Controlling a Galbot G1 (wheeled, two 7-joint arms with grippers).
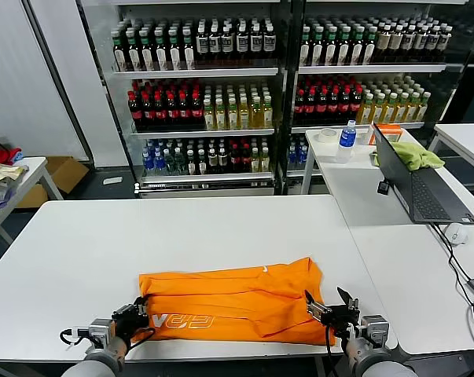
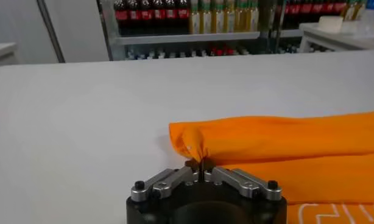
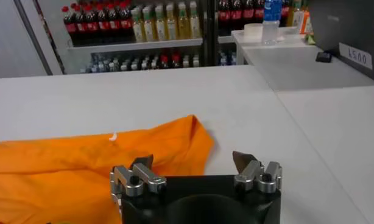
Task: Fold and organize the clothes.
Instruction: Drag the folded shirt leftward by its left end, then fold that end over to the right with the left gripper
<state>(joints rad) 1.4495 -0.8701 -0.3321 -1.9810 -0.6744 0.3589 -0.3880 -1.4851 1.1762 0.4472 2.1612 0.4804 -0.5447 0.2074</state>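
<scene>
Left pincer (image 2: 201, 165): your jaws are pinched together on a bunched corner of the orange T-shirt (image 2: 284, 146). The wrist view shows the cloth gathered into a small pucker right at the fingertips. In the head view this pincer (image 1: 140, 308) sits at the shirt's left end, at the near edge of the desk (image 1: 79, 243). My reading is that the corner is held so the shirt can be dragged to the left along the desk.

Right pincer (image 3: 193, 162): fingers stand wide apart and hold nothing. It sits low at the shirt's right end (image 1: 331, 305), with the hem just ahead of the left finger and bare desk under the right one. It looks to be waiting while the left pincer drags the shirt alone; this is a judgement.

T-shirt (image 1: 237, 302): it lies flat along the near edge of the white desk, long axis left to right, already doubled into a band. The pale lettering (image 1: 181, 321) faces up near the left end. A small white mark (image 1: 266, 269) shows near the far edge.

Risk note: with only one end gripped, lifting now would drag the band askew. Check the right corner before you raise anything.

Farther out, on the side desk at the right, there is a laptop (image 1: 413, 184), a yellow-green cloth (image 1: 413, 154), a water bottle (image 1: 347, 140) and a mouse (image 1: 457, 232). Behind the desks are shelves of drink bottles (image 1: 213, 110). None of these matters to the fold.
</scene>
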